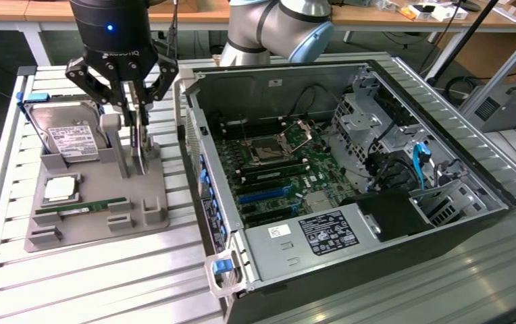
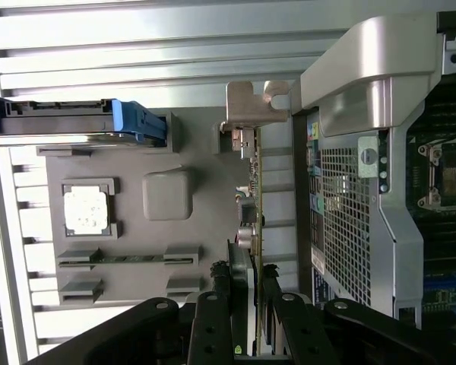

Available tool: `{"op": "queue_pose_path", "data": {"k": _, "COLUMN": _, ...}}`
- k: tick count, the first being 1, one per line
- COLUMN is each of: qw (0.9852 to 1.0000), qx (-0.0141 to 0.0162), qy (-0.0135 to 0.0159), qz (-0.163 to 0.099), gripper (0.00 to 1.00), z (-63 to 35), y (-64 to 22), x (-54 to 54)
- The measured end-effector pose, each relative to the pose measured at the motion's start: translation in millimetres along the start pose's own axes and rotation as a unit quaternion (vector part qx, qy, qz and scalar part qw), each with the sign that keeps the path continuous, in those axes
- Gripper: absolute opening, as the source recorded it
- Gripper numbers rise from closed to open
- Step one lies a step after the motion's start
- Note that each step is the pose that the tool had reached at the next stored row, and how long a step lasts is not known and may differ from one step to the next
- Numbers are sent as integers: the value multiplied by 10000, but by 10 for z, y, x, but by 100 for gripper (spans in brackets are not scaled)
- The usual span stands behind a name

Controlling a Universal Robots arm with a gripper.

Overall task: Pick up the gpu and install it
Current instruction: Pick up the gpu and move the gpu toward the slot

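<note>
- The gpu (image 1: 141, 158) (image 2: 252, 201) stands on edge in the grey tray (image 1: 96, 226) (image 2: 137, 152), along the tray edge nearest the open computer case (image 1: 285, 67) (image 2: 380, 68).
- On that side there is little room. A narrow strip of the slatted table (image 1: 105, 277) separates the tray edge from the case wall, and in the wrist view the mesh of that wall lies just beside the card.
- On the card's other side the tray is roomier. A tall grey post (image 2: 167, 194) is near, while the processor chip (image 1: 60, 189) (image 2: 85, 211) and the green RAM stick (image 1: 82, 208) (image 2: 129, 258) lie well apart, toward the tray's outer edge.
- The case lies with its open side up, its motherboard (image 1: 276, 162) exposed.
- The card's long axis runs parallel to the case wall, its flat faces turned toward the case and toward the tray's middle.
- Its silver bracket (image 2: 247, 106) is at the end toward the hard drive (image 1: 69, 138) (image 2: 61, 122), at the tray's far edge and close to a corner of the case.
- The gripper (image 1: 136, 152) (image 2: 256, 266) comes straight down over the card, about a third spread. One finger pad lies on each face, and in the wrist view both pads sit against the card, gripping it.
- Whether the card's lower edge has left the tray cannot be told.
</note>
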State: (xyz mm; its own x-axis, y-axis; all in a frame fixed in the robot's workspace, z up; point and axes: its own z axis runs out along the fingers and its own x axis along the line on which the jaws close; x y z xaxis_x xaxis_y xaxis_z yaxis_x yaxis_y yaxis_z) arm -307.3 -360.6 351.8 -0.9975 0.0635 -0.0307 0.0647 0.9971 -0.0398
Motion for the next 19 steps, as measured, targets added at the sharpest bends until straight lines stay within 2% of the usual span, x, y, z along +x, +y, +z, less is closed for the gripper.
{"op": "queue_pose_path", "data": {"k": 19, "qw": 10000, "qx": 3, "qy": -1, "qz": 0, "gripper": 27, "z": -55, "y": -2, "x": -2}}
